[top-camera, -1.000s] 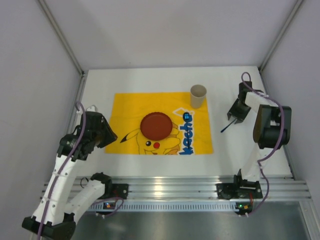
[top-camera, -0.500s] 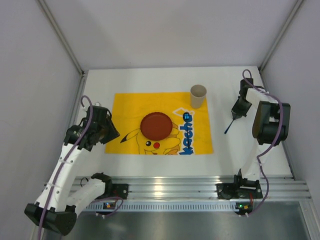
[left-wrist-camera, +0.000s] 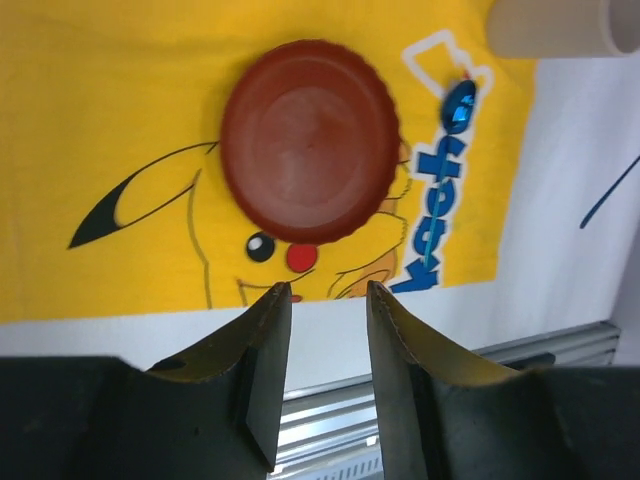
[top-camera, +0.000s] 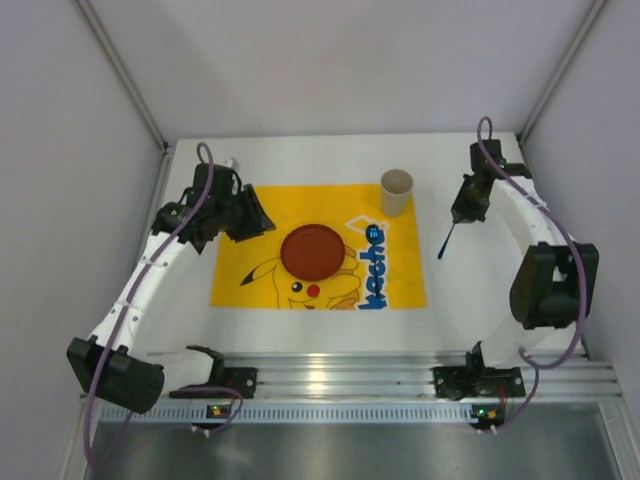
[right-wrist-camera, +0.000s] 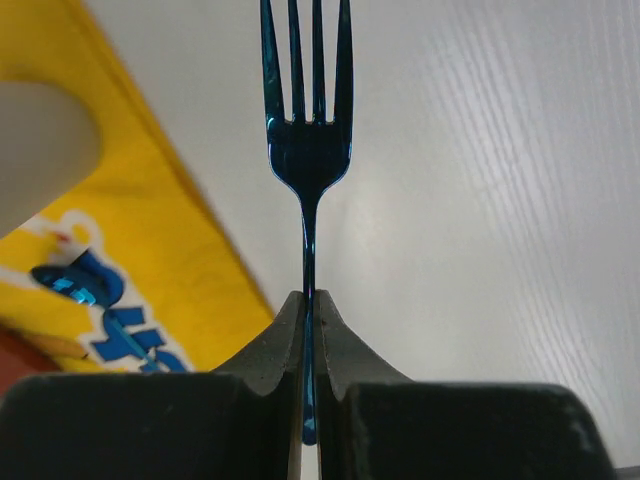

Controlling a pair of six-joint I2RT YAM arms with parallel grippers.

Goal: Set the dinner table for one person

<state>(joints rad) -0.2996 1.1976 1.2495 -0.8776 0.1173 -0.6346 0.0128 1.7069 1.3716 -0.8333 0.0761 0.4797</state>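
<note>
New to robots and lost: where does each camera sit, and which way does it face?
Top external: fixed above and behind the robot, looking down on the dinner table; left arm and right arm show.
Left wrist: on the left arm, looking past the open left gripper at the red plate on the Pikachu mat.
Right wrist: on the right arm, looking along the blue fork clamped in the right gripper.
Shared: both wrist views catch the beige cup.

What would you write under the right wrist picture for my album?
Right pincer shut on a blue fork, tines out over the white table, yellow mat alongside.
</note>
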